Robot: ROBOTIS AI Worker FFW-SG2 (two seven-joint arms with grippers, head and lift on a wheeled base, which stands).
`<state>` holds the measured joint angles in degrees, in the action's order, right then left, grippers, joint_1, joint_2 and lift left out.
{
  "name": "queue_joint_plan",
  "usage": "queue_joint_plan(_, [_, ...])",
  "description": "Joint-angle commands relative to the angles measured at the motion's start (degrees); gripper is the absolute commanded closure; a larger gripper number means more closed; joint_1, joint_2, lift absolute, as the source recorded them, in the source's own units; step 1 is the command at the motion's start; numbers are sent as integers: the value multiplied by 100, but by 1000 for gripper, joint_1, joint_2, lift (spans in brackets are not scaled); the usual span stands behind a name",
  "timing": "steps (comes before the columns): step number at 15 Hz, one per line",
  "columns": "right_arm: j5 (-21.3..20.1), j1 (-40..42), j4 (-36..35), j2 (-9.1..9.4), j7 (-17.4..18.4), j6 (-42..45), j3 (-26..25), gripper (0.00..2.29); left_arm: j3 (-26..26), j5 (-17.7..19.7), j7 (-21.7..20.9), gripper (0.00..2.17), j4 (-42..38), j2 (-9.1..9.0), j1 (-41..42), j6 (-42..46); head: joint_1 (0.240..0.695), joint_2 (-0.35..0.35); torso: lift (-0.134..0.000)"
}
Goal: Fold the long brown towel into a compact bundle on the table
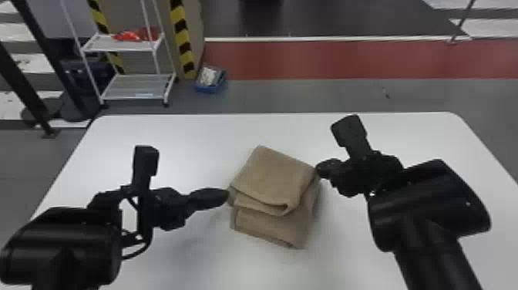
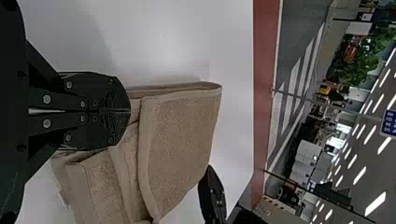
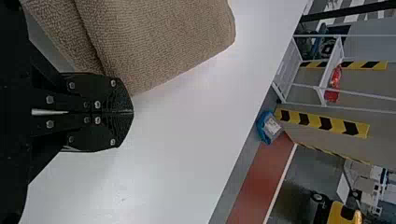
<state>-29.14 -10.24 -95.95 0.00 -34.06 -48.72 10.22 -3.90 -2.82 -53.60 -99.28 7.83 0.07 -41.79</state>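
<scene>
While the towel (image 1: 275, 177) lies folded in stacked layers around the middle of the head view, on the white table (image 1: 185, 139), a gripper sits on either side of it. The left arm (image 1: 61, 247) comes in from the lower left corner, its thick black forearm low in the frame and its wrist turned so that the left gripper (image 1: 225, 196) points right, almost level, with its tip at the towel's left edge. The right arm (image 1: 428, 208) rises from the lower right, leaning up and to the left; beyond its bulky wrist, the right gripper (image 1: 322, 169) points left, its tip at the towel's upper right corner. In the left wrist view, the left gripper (image 2: 130, 112) has its two fingers closed flat against each other, with the towel's folds running behind and beyond them. The right wrist view shows the right gripper (image 3: 132, 112) closed too, its fingers meeting along a narrow seam, with the rounded edge of the towel just beside them. Whether either tip presses on the cloth, I cannot tell.
</scene>
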Motion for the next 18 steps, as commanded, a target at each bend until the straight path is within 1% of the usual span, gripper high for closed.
queue_joint_plan(1, [22,-171,367,5,13,306,24,2047,65,-43,-248,2125,-74,-1,107,34,695,25,-123])
queue_joint_plan(3, [40,-312,657,5,84,499,42,2047,144,-70,-432,2125,-188,-1,204,34,695,19,-123])
queue_joint_plan(5, [66,-400,850,5,110,710,51,2047,250,-175,-476,2125,-276,-9,300,34,695,9,-123])
queue_joint_plan(10, [119,-663,1439,5,224,1202,51,2047,329,-193,-634,2125,-504,-45,476,16,695,-2,-123])
queue_joint_plan(12, [119,-734,1527,5,233,1308,59,2047,381,-210,-643,2125,-583,-62,520,16,695,-6,-123])
queue_joint_plan(14, [13,-699,1377,5,312,1343,7,2044,258,-210,-555,2125,-583,-62,494,16,695,-11,-123])
queue_joint_plan(15, [-13,-611,1096,5,330,1272,-116,2044,65,-184,-494,2125,-636,-36,467,16,695,-11,-123])
queue_joint_plan(16, [-22,-479,744,5,347,1237,-204,2044,-172,-140,-335,2121,-706,-1,450,16,695,-9,-123])
queue_joint_plan(17, [-4,-277,270,5,461,1185,-257,1845,-462,-26,130,2007,-873,26,441,-230,695,-4,-123])
queue_joint_plan(18, [119,-31,-214,5,479,1185,-310,1291,-805,317,614,1318,-1076,34,476,-441,695,3,-123])
